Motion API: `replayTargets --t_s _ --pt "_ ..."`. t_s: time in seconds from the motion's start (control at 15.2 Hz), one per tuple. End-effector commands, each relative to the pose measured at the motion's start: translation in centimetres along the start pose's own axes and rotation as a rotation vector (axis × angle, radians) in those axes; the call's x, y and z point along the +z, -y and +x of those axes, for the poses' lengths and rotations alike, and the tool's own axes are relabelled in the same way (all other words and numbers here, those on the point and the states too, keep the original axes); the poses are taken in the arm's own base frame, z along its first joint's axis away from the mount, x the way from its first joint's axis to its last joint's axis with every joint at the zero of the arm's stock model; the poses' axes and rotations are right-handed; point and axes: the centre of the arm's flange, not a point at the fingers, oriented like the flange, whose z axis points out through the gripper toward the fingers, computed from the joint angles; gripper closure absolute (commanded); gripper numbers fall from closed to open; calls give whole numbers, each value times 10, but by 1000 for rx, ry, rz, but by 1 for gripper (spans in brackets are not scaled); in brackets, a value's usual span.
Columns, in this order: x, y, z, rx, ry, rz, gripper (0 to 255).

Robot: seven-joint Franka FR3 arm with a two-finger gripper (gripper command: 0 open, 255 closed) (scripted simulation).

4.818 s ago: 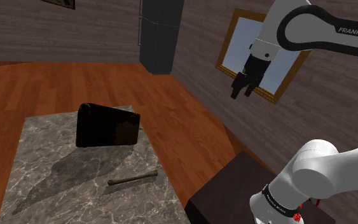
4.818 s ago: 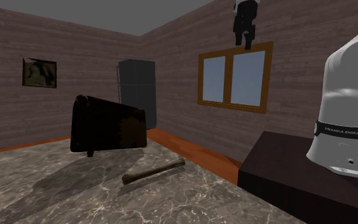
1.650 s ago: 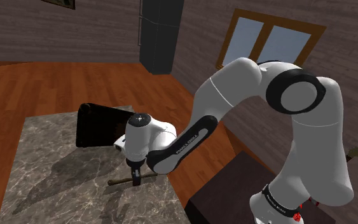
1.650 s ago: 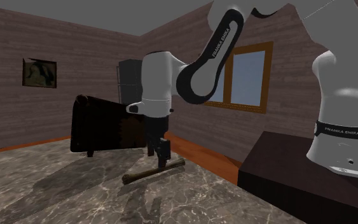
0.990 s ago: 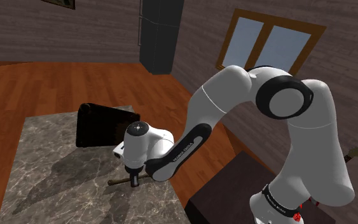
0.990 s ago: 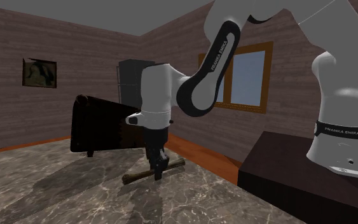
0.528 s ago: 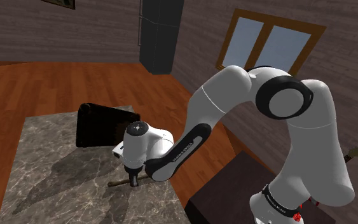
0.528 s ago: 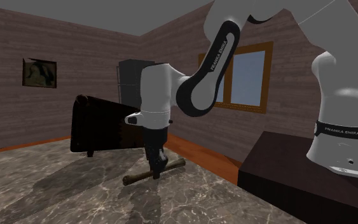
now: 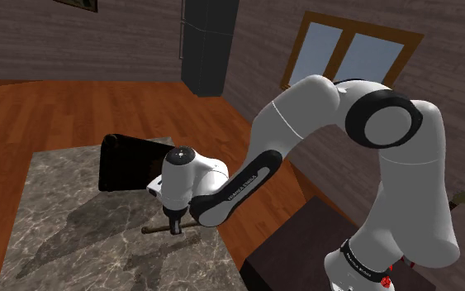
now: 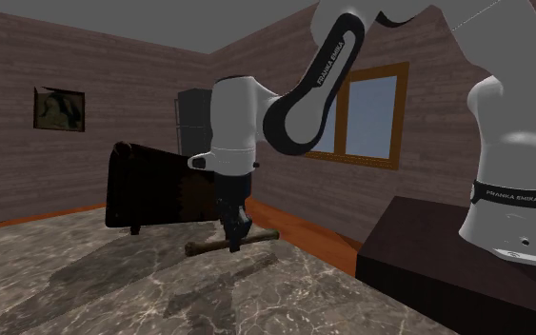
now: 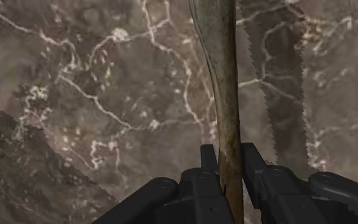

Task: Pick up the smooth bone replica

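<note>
A long, thin brown bone hangs level a little above the marble tabletop, casting a shadow below it. My black gripper points straight down and is shut on the bone near its middle. From the shoulder view, the bone sticks out to the left of the gripper. Through the wrist camera, the bone's shaft runs away from the gripper, clasped between the two fingers, with the veined marble underneath.
A dark boxy object stands on small feet at the far end of the table. My dark stand sits beside the table. Wood floor surrounds it; a window and a tall dark cabinet line the walls.
The fingers have closed onto the bone over the last second, and the gripper has risen, lifting the bone off the marble. Earlier the arm came down from high near the window.
</note>
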Motion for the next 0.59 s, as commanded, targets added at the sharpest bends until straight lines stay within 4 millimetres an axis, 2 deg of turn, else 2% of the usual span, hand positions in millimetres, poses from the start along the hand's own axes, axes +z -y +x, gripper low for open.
replayTargets --t_s 0.0,0.4,0.53 --pt "-11 -1 0 0 0 0 255" --pt "-43 -3 1 0 0 0 255" --pt "-43 -3 1 0 0 0 255"
